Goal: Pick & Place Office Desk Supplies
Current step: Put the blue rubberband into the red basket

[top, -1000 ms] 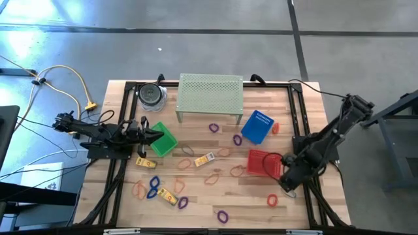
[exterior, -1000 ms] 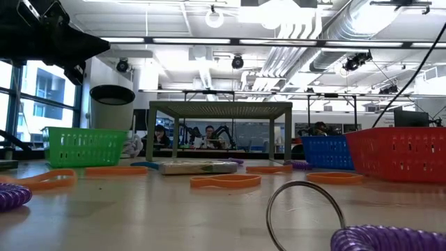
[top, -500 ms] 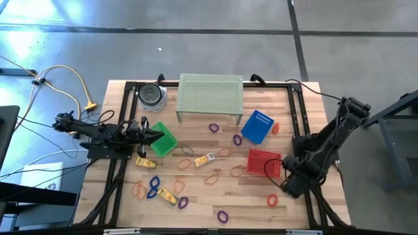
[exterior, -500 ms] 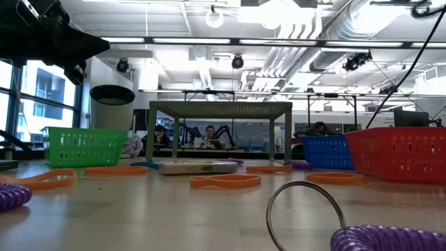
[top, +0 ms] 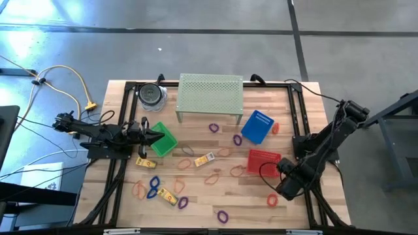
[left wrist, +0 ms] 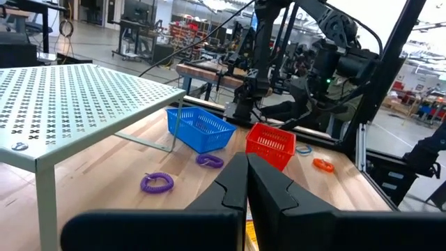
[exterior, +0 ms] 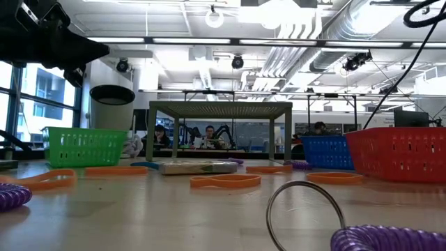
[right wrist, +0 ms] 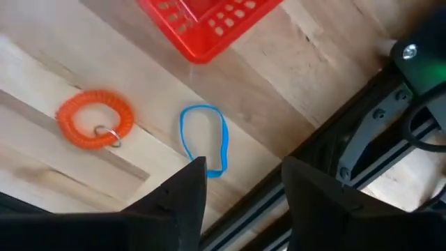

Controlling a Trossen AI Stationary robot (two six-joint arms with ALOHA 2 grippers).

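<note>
Our right gripper (right wrist: pixel 237 192), fingers spread, hovers above a thin blue band loop (right wrist: pixel 204 139); we risk pinching the table's dark frame rail (right wrist: pixel 327 174) just beside it.

Bright overhead ceiling lights, soft faint shadows, floor glare upper left; nearest low-view coils blurred.

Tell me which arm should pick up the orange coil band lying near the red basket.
Right. The right gripper hovers open just beside the orange coil band and a blue band, near the red basket. The left gripper is shut, far across the table.
</note>
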